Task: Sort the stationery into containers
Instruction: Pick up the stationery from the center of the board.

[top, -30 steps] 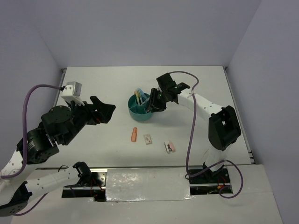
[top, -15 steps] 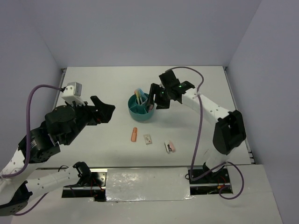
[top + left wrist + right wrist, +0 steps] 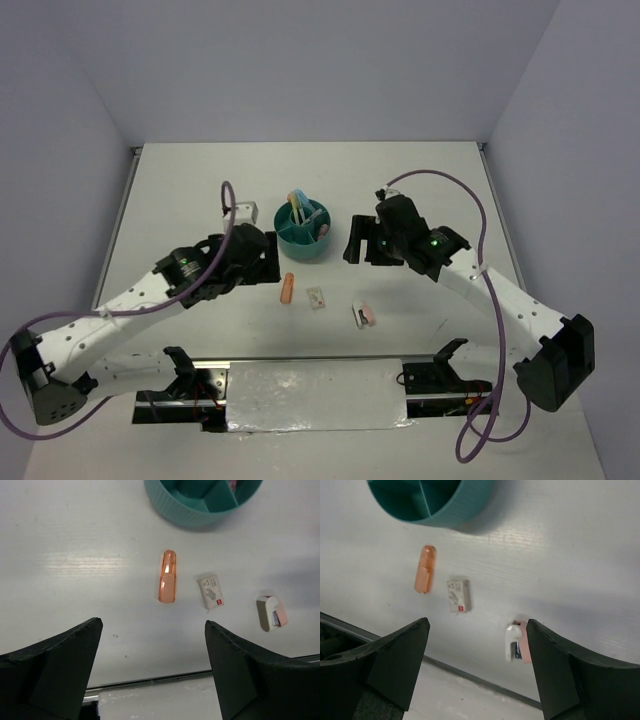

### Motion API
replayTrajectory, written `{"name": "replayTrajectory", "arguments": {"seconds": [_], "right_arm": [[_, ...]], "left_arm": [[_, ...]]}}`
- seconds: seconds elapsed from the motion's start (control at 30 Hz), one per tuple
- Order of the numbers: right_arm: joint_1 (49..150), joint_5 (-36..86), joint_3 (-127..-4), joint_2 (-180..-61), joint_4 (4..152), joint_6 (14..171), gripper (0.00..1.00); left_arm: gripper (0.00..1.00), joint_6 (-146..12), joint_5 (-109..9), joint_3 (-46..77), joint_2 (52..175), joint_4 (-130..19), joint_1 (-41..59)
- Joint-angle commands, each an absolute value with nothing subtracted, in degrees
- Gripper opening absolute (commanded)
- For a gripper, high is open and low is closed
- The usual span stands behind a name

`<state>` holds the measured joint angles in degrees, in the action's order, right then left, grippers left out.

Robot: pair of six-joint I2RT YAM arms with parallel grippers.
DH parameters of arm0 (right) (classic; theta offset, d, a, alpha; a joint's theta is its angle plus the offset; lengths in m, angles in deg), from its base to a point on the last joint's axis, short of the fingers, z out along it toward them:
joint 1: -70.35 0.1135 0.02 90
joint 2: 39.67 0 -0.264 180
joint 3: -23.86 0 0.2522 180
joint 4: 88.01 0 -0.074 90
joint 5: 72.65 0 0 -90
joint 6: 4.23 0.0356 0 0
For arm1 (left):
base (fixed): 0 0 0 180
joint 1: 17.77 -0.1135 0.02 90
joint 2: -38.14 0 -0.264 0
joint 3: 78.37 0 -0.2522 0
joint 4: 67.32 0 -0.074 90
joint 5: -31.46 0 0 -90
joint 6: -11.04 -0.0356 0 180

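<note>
While L hand (image 3: 151, 626) & R hand (image 3: 478, 623) gape, orange marker (image 3: 167, 576), white piece (image 3: 211, 591) (eraser?) & pink piece (image 3: 271, 613) lie nr bowl (image 3: 190, 516).

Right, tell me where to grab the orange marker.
Grip the orange marker across its middle, coming straight down and closing on its two long sides. It lies flat on the table, long and narrow, with bare space on both sides.

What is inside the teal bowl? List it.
Standing in the teal bowl: a yellow pencil, light-blue items and a pink piece. Anything lying lower is hidden by the walls.
</note>
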<state>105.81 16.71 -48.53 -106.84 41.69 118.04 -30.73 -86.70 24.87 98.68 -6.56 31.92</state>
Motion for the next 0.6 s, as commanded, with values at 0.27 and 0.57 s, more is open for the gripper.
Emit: {"name": "replayTrajectory", "arguments": {"seconds": [0.27,0.57], "right_arm": [[105.77,17.00,-42.98,-96.19,42.81,117.77,0.82],[105.77,17.00,-44.56,-92.32,39.91,115.39,0.82]], "left_arm": [[0.82,-32.90,-79.99,33.46,115.11,-28.50,30.04],[0.71,-32.65,-79.28,35.22,126.64,-33.70,29.25]]}}
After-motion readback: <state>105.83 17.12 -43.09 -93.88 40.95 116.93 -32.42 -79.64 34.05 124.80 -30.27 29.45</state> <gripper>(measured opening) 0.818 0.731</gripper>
